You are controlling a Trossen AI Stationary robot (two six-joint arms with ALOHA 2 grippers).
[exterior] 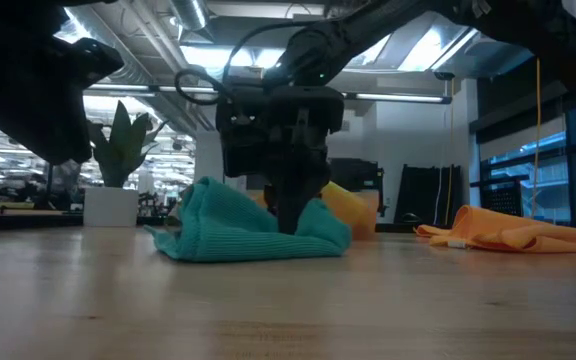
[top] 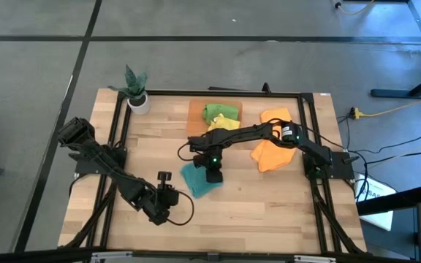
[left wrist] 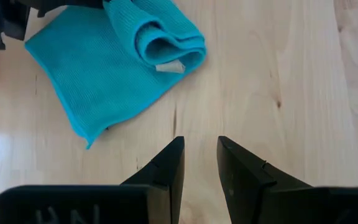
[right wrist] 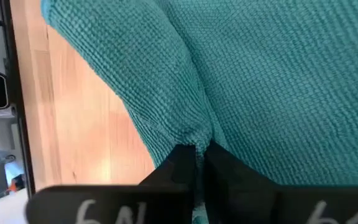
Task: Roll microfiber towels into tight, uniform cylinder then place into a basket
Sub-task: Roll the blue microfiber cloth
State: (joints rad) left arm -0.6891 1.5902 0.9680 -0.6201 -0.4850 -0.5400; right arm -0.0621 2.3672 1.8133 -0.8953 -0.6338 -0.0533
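— Pinching is being done by the right gripper (right wrist: 199, 155): a fold of the teal towel (top: 198, 180) is being clamped at mid-table.
— And the left gripper (left wrist: 199, 163)?
— It is being held spread and empty, near the towel. 2 rolled towels are lying in the orange basket (top: 196, 111).

Basket (top: 196, 109) mostly hidden under towels; right tool (top: 212, 175) tips buried in teal towel (top: 198, 181), perhaps pinching fold.

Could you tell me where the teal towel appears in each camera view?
High view: teal towel lower centre, under the right end effector.
Low view: centre-left.
Left wrist view: upper left.
Right wrist view: fills the frame, pinched.
Shared landmark: the right end effector.
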